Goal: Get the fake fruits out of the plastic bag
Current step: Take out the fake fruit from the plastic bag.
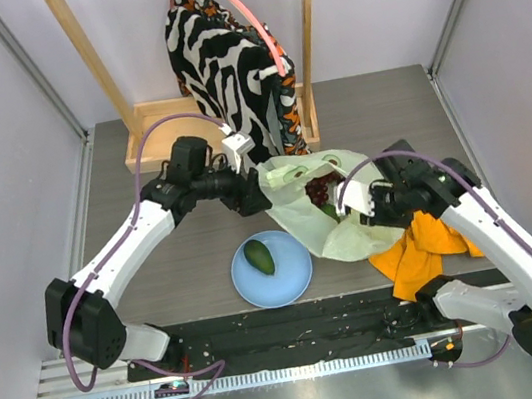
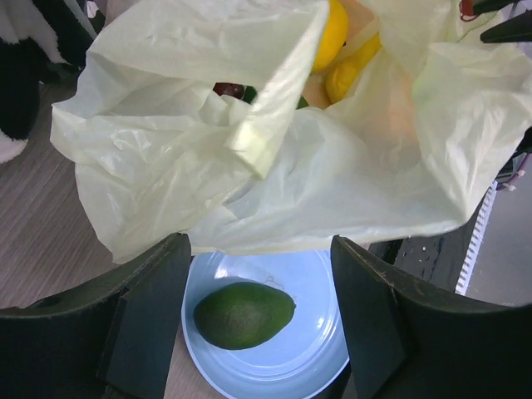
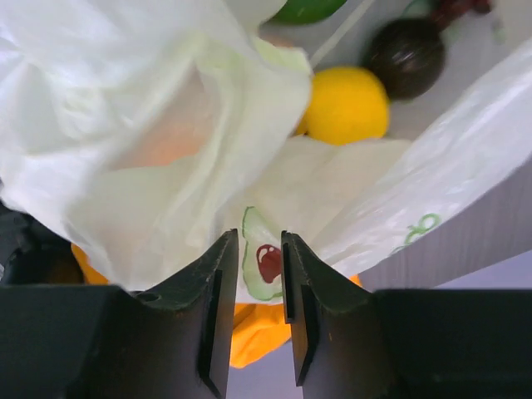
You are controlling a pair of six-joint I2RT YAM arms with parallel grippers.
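Plastic bag (image 1: pixel 334 214): mid-table between my two grippers, mouth gaping, just beside the plate.
Done: one avocado (image 1: pixel 259 257) is out, lying on the plate (image 1: pixel 295 286).
Left to do: at least five fruits that I can make out, all inside the bag.
Bag contents: lemon (image 3: pixel 345 105); dark fruit (image 3: pixel 407 54) touching it; second avocado (image 3: pixel 307 8), only a green edge showing; orange ball (image 3: pixel 162 145), a glow through the film; red grapes.
Plate contents: the one avocado, nothing else.
Left gripper (image 2: pixel 259 253): jaws wide apart, nothing between them; film hangs just ahead of my tips.
Right gripper (image 3: pixel 259 245): jaws a narrow slit apart at the bag's edge; film shows in the gap, but I cannot tell if it is pinched.
Progress: early, I judge; most of the job remains.
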